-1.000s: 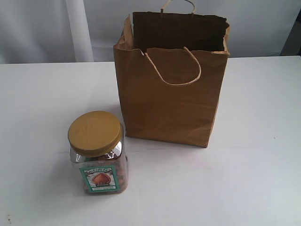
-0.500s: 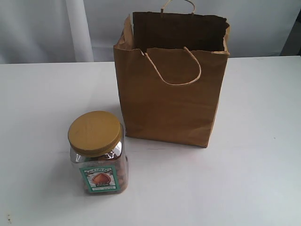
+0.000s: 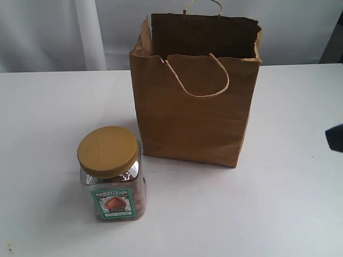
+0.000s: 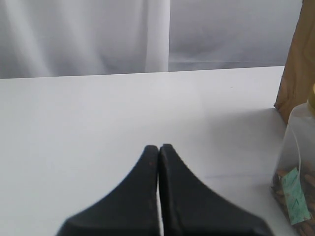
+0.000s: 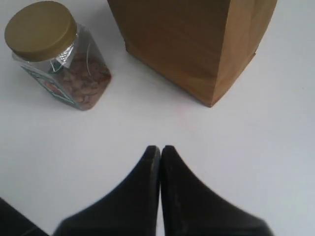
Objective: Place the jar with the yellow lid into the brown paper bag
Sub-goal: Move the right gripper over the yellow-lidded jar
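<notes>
- The left hand (image 4: 158,147) hovers over bare tabletop (image 4: 98,113) with its fingers pressed together, holding nothing.
- The yellow-lidded jar (image 3: 111,174) stands upright, lid on, near the bag's front left corner and apparently not touching it.
- The brown paper bag (image 3: 195,101) stands upright behind it, mouth open.
- The right hand (image 5: 160,147) is likewise closed and empty, with jar and bag ahead of it; the dark shape at the exterior view's right edge is probably this arm.
- The task looks to be at the approach step. Next, a hand must open wider than the jar, close around its body, then lift it clear of the bag's rim.
</notes>
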Controlling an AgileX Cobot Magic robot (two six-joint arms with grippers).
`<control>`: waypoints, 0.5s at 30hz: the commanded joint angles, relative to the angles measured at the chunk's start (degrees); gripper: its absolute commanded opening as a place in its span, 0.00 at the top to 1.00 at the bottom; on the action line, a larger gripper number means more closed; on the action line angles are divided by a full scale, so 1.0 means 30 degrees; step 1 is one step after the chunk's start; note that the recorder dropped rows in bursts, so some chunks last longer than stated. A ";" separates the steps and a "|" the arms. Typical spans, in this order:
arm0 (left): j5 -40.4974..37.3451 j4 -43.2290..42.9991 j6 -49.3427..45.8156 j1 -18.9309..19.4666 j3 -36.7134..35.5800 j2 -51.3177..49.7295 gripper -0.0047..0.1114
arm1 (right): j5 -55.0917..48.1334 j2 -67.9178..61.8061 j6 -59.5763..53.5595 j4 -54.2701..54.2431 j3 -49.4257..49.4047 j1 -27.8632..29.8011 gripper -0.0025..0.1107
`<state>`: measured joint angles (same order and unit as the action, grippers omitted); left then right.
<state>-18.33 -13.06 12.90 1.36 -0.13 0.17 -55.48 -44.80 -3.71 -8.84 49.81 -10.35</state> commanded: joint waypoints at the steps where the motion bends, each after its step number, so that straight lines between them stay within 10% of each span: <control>1: 0.0189 0.0072 0.0074 -0.0050 0.0043 -0.0057 0.95 | -0.2353 -0.2031 -0.0270 0.0337 0.3728 -0.1595 0.98; 9: 0.0189 0.0072 0.0074 -0.0050 0.0043 -0.0057 0.95 | -0.4418 -1.0176 0.2454 0.2431 1.1088 -0.8712 0.98; 15: 0.0189 0.0072 0.0074 -0.0050 0.0043 -0.0057 0.95 | -0.4826 -1.6463 0.3912 0.2616 1.7636 -0.9912 0.98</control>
<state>-18.33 -13.06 12.90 1.36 -0.13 0.17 -69.62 -88.73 6.82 -1.49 97.26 -39.94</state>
